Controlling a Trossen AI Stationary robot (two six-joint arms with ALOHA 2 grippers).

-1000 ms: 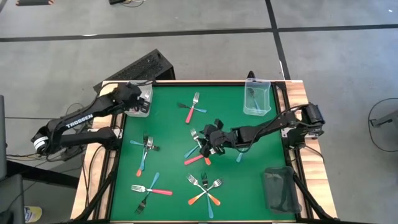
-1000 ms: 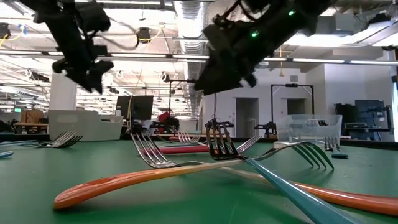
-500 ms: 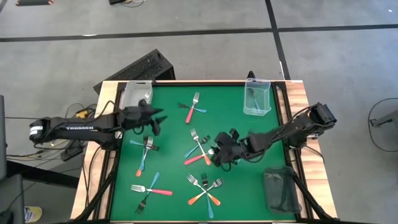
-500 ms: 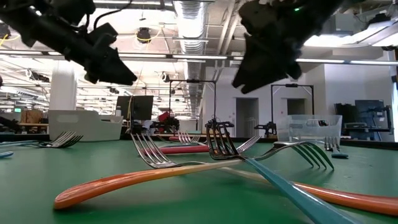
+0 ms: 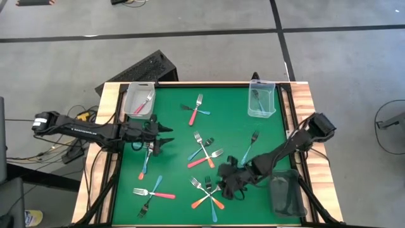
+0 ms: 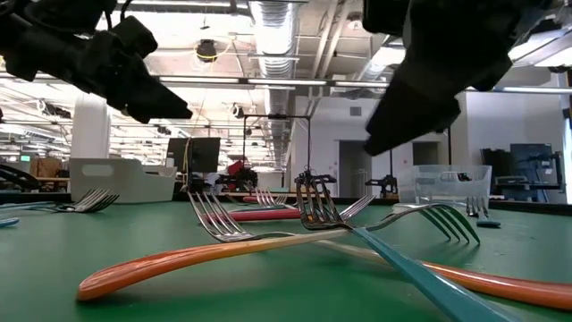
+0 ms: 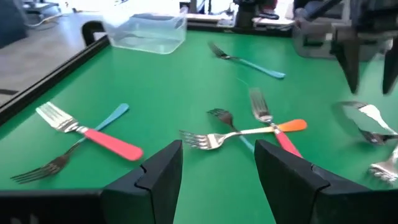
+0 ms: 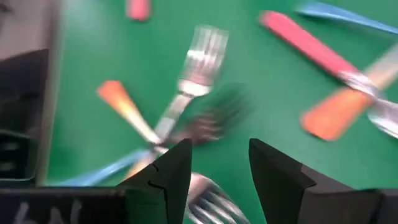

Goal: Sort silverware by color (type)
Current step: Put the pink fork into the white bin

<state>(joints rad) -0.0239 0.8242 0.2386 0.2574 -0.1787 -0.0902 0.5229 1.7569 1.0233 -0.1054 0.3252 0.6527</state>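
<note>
Forks with pink, blue or orange handles lie flat on the green mat in crossed groups: one group (image 5: pixel 204 152) at the middle, one (image 5: pixel 209 192) near the front edge, and a pair (image 5: pixel 197 111) farther back. My left gripper (image 5: pixel 166 135) hovers open near the mat's left side, pointing level toward the right over blue-handled forks (image 5: pixel 147 155). Its fingers (image 7: pixel 163 174) hold nothing. My right gripper (image 5: pixel 223 183) hangs open, slanting down, just right of the front group. In the right wrist view it (image 8: pixel 219 146) is above an orange-handled fork (image 8: pixel 127 111) and touches nothing.
A clear bin (image 5: pixel 139 100) at the far left holds a pink-handled fork. A clear bin (image 5: pixel 261 101) at the far right holds a blue one. A dark bin (image 5: pixel 286 193) stands at the near right. A single blue fork (image 5: pixel 250 147) lies right of centre, and more forks (image 5: pixel 154 193) at the near left.
My left gripper has left the far-left bin, swung toward the table's middle and near side, and tipped from pointing down to level. My right gripper has travelled from the middle group of forks toward the near edge, to the front group. No fork has moved.
</note>
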